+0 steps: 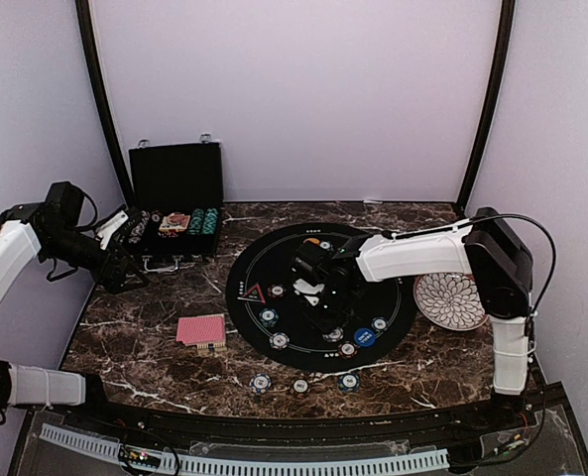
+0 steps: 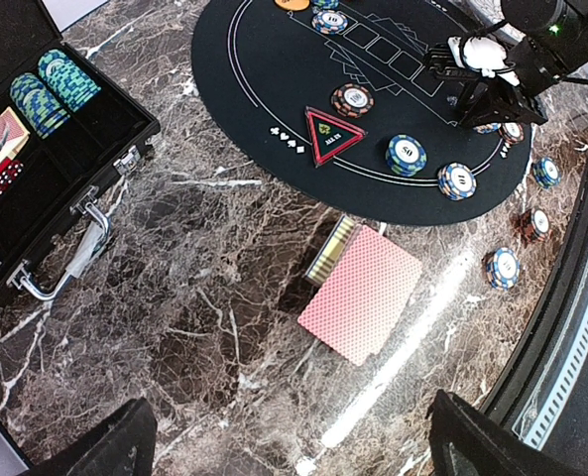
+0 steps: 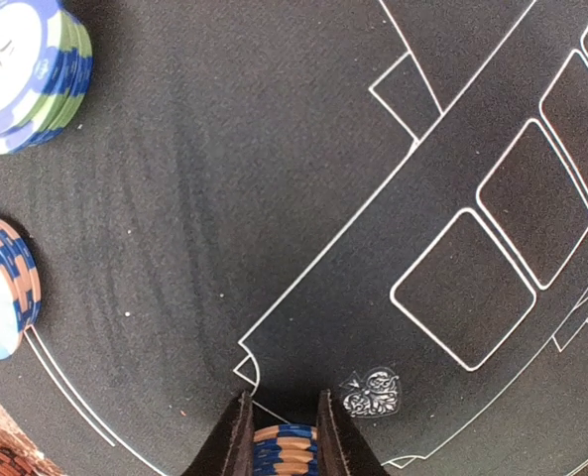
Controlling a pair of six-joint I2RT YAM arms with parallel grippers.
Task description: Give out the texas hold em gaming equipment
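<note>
My right gripper (image 3: 284, 399) points down at the round black felt mat (image 1: 274, 268), its jaws closed against both sides of a small stack of orange-and-blue-edged poker chips (image 3: 286, 451). Other chip stacks (image 3: 21, 74) sit on the mat to its left. From above, the right gripper (image 1: 323, 309) hangs over the mat's middle. A red-backed card deck (image 2: 363, 293) lies on the marble between mat and case. My left gripper (image 2: 289, 446) hovers open above bare marble near the deck, holding nothing. An orange button disc (image 1: 313, 241) lies at the mat's far edge, a blue one (image 1: 364, 337) near its front.
The black hard case (image 1: 175, 198) stands open at the back left with teal chips (image 2: 54, 91) inside. A white petal-pattern plate (image 1: 449, 299) sits right of the mat. Three chip stacks (image 1: 300, 387) line the table's front edge. A red triangle marker (image 2: 331, 136) lies on the mat.
</note>
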